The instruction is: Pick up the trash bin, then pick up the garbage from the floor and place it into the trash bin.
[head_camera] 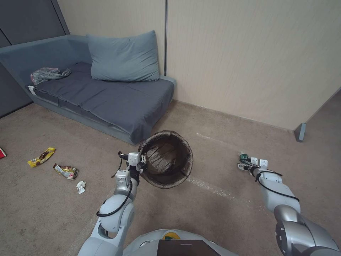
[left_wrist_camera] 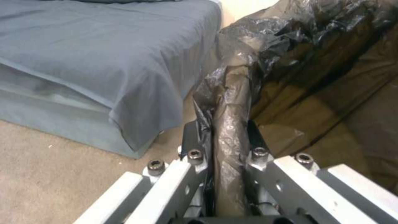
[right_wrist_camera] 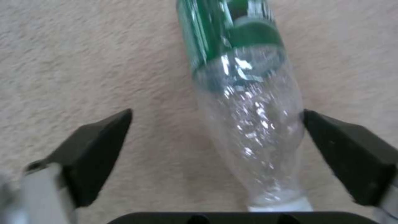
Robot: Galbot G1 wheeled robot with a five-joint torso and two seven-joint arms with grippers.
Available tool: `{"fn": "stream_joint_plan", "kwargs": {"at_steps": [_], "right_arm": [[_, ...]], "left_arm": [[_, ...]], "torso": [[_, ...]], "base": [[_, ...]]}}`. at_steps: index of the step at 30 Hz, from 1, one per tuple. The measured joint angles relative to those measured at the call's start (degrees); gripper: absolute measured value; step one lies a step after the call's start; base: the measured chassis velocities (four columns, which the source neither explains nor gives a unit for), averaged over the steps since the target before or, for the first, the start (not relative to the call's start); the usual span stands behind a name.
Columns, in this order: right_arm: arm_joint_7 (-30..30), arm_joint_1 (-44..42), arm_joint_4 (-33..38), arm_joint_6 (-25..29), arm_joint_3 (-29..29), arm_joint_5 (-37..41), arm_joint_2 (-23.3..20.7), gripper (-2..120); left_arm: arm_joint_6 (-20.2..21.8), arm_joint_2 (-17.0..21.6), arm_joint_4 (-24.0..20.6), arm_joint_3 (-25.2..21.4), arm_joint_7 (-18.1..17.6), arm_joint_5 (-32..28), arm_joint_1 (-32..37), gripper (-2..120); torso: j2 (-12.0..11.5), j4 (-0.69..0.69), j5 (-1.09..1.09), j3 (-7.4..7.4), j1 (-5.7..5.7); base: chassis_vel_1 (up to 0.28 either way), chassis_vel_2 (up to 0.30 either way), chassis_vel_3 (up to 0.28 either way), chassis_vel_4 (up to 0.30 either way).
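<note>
The left end effector (left_wrist_camera: 229, 146) pinches the trash bin (head_camera: 166, 159) by its bagged rim. The right end effector (right_wrist_camera: 215, 137) (fingers spread) straddles the green bottle (right_wrist_camera: 244, 102) on the floor (head_camera: 220, 209).

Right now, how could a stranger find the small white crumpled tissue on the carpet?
Start at the grey-blue sofa and look at the beige carpet before it. Past two shiny snack wrappers lies the crumpled white tissue, nearest the left gripper: plain white, unprinted.

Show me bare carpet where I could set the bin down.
Free: beige carpet between the brown-lined round bin, clamped by the left gripper, and the open right gripper around the clear green-labelled plastic bottle. Crowded: wrappers and tissue left.
</note>
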Motion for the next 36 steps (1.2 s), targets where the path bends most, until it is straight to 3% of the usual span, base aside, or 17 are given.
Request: {"fn": "stream_joint_plan", "kwargs": {"at_steps": [6, 9, 16, 26, 31, 33, 34, 36], "right_arm": [[1.39, 1.62, -2.58, -0.04, 0.37, -0.05, 1.17, 72], [1.67, 1.82, -2.65, 0.0, 0.42, -0.02, 1.36, 54], [1.67, 1.66, -1.86, 0.17, 0.28, -0.1, 1.34, 34], [2.94, 1.41, -1.25, 0.93, 0.17, -0.41, 1.68, 30], [4.35, -0.3, 2.75, 2.36, -0.28, 1.6, 2.25, 30], [4.46, -3.5, 9.31, 5.41, -0.83, 4.13, 2.64, 30], [4.46, -3.5, 9.31, 5.41, -0.83, 4.13, 2.64, 30], [2.77, -8.93, 19.49, 10.3, -1.23, 8.17, 3.36, 30]], "left_arm": [[-0.26, 0.01, 0.28, 0.02, 0.01, 0.17, 0.1, 3], [-0.6, 0.04, 0.64, 0.0, 0.02, 0.33, 0.21, 3], [-0.71, -0.01, 0.97, 0.12, 0.07, 0.44, 0.2, 3], [-0.75, -0.08, 1.39, 0.17, 0.15, 0.55, 0.08, 3], [-0.57, -0.09, 1.67, 0.16, -0.09, 0.33, -0.13, 3], [-0.23, -0.35, 2.05, 0.26, -0.26, 0.24, -0.37, 3], [-0.23, -0.35, 2.05, 0.26, -0.26, 0.24, -0.37, 3], [-0.05, -0.35, 2.42, 0.28, -0.32, -0.01, -0.51, 3]], "torso": [[0.0, 0.01, 0.01, 0.0, 0.0], [0.0, -0.01, 0.0, 0.0, 0.0], [0.0, -0.01, 0.0, 0.0, 0.0], [0.0, -0.01, 0.0, 0.0, 0.0], [0.0, 0.0, 0.01, 0.0, 0.0], [0.0, 0.01, 0.01, 0.0, 0.0], [0.0, 0.01, 0.01, 0.0, 0.0], [0.0, -0.01, 0.0, 0.0, 0.0]], "base": [[0.0, 0.0, 0.0, 0.0], [0.0, 0.0, 0.0, 0.0], [0.0, 0.0, 0.0, 0.0], [0.0, 0.0, 0.0, 0.0], [0.0, 0.0, 0.0, 0.0], [0.0, 0.0, 0.0, 0.0], [0.0, 0.0, 0.0, 0.0], [0.0, 0.0, 0.0, 0.0]]}}
